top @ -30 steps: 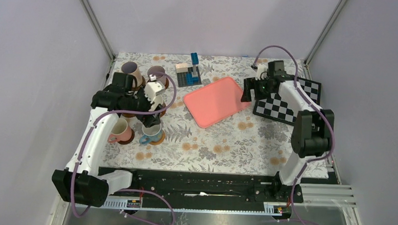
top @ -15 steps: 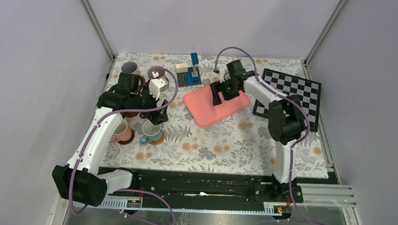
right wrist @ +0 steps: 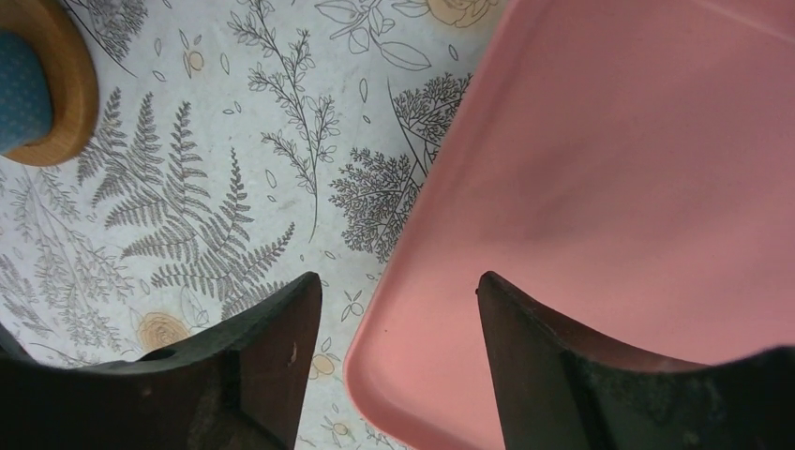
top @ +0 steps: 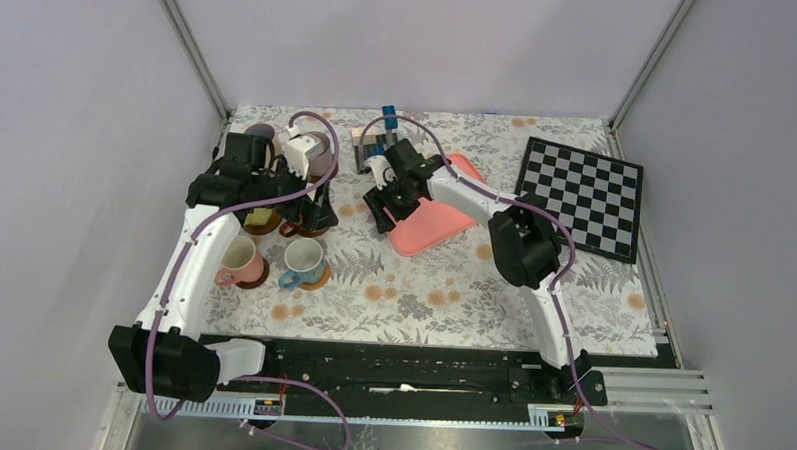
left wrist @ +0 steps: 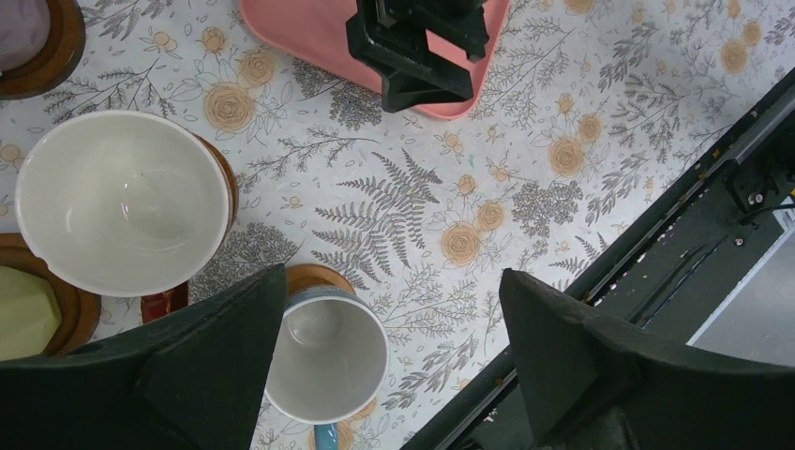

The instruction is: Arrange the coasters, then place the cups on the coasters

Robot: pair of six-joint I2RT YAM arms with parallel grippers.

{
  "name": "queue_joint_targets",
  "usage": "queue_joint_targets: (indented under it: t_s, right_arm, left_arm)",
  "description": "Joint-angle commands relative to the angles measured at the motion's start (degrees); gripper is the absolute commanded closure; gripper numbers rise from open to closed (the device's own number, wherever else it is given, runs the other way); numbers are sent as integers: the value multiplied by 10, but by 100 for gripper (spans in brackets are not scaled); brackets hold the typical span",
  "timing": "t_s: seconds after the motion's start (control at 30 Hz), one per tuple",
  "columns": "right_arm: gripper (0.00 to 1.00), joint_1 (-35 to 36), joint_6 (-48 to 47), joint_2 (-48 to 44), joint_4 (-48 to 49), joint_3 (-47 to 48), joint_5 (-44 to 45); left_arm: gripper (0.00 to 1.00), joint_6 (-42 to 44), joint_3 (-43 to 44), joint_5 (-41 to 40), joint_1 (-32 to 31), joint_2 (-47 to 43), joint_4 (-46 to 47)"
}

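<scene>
Cups look all but settled. The white cup (left wrist: 122,202), blue cup (left wrist: 323,361), yellow cup (left wrist: 23,314) and a mauve-grey cup (left wrist: 19,33) each sit on coasters (left wrist: 314,275) in the left wrist view. The salmon cup (top: 238,259) sits on its own coaster just beside the blue one.

The left pincer (left wrist: 389,309) hangs released over the gap between the white and blue cups, with nothing in it. As I read it, its job is to get clear. It need not rise before swinging away, though in its own view one finger overlaps the blue cup's rim and the white cup is just beside it. A sideways sweep would pass well above both cups.

The right pincer (right wrist: 398,286) is released too. Its fingers straddle the left corner of the tray (right wrist: 637,187), with the rim between them but not pinched. If the tray is to be shifted, the pincer should bite the rim squarely and draw it away from the cups, low and slow.

The worktop (left wrist: 581,112) carries a flat floral cloth. Its orange roses could be mistaken for the orange-brown coasters. A chessboard (top: 581,196) lies at the far right, well apart. Small blocks (top: 377,144) stand at the far edge, near the tray. Plain lilac walls (top: 421,46) close in the space, and a black rail (top: 399,370) runs along the near edge.
</scene>
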Motion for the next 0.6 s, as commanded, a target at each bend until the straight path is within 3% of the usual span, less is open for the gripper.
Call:
queue_joint_targets:
  t_s: [0.0,0.27,0.57]
  right_arm:
    - [34,15,-27,21,-20,27,18]
    - [52,42,-71,24,-17,-9,41]
    - [68,67,-134,-58,7,-164,34]
  left_arm:
    - [9,-29,21,18,17,-25,34]
    - [9,-59,32,40,46,-8,40]
    - [9,-70,42,48,83,6,42]
